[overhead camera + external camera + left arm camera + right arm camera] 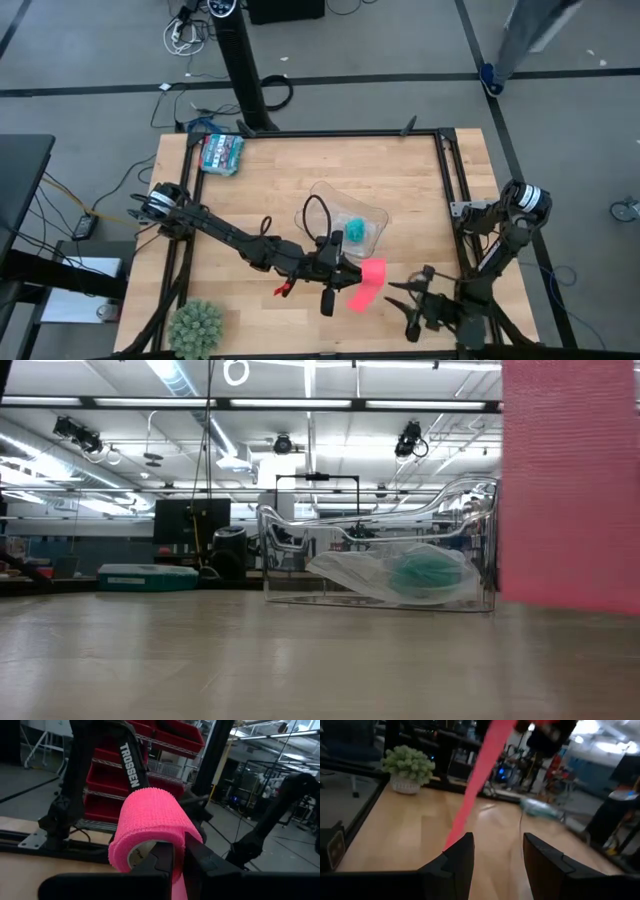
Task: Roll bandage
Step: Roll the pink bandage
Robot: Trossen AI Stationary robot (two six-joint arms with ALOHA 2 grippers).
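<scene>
1. Left pincer (pixel 175 857) is clamping the bandage (pixel 152 827) roll, holding it up off the bench (pixel 260 190) near the front edge, with a loose pink tail hanging down toward the wood.
2. Right pincer (pixel 495 855) is moving well above the bench at the front right, fingers spread with nothing in them, the tail dropping just beside its left finger.
3. Biggest risk I'd guess: the tail is hanging slack, so any winding is going to come out loose or crooked unless the right side pinches it.
4. The clear tray (pixel 365 215) with the teal roll (pixel 354 228) is sitting right behind the left wrist, so swinging back could knock it.
5. Open room is looking best to the left; the plant (pixel 195 328) is well clear in the corner.
</scene>
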